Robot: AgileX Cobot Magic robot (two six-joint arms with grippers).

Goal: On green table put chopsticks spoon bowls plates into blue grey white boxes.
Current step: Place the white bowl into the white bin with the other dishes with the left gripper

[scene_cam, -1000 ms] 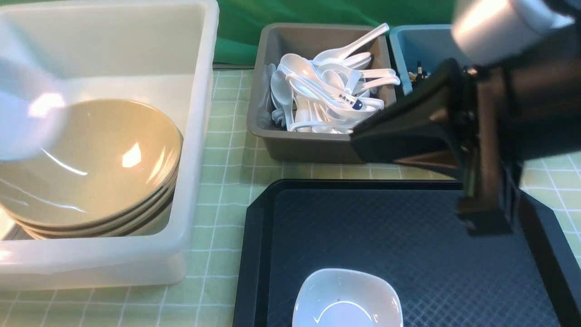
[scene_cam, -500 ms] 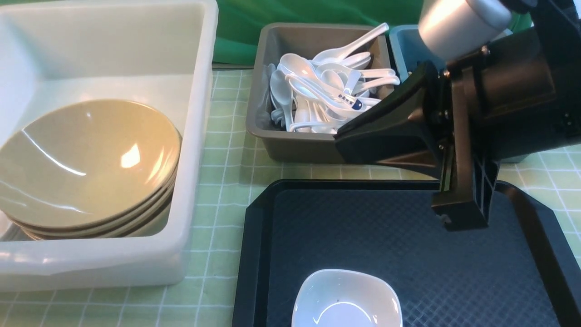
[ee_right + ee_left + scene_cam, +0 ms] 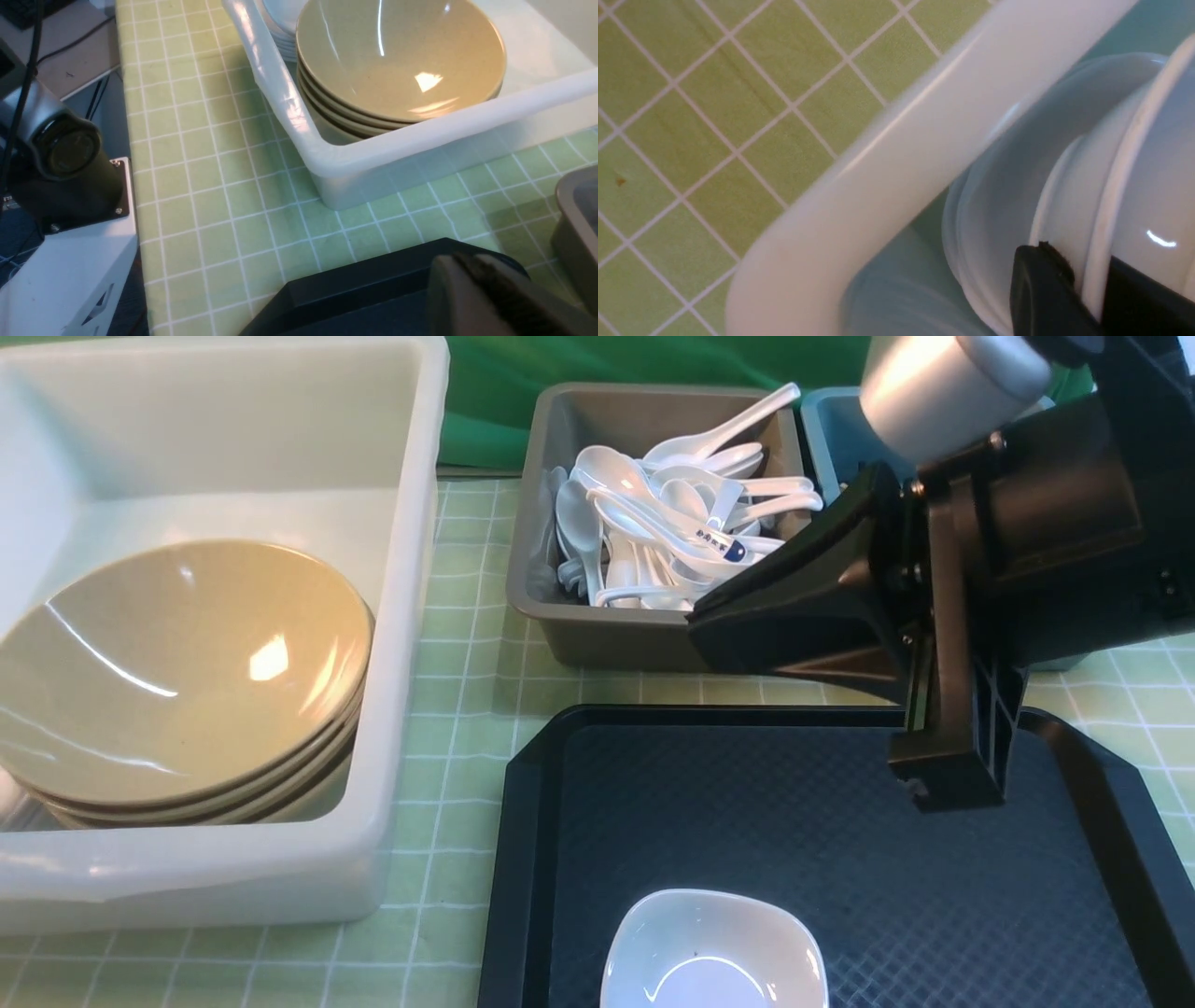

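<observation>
The plate step seems in hand: the left gripper (image 3: 1094, 284), clamped on a white plate's (image 3: 1153, 186) rim just inside the white box (image 3: 924, 130), needs to let go, while the right gripper (image 3: 948, 775), closed and empty over the black tray (image 3: 747, 803), should reach the remaining dish (image 3: 714, 947).

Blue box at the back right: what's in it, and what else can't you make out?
- Blue box: front view, the right arm covers most of it; contents hidden.
- White plate on the black tray: cut off by the front view's bottom edge.
- Stacked plates beside the bowls: front view, bowls hide them; count unclear.
- Left tool: outside the front view; left wrist view shows only black tips on the gripped plate, itself cut off.
</observation>
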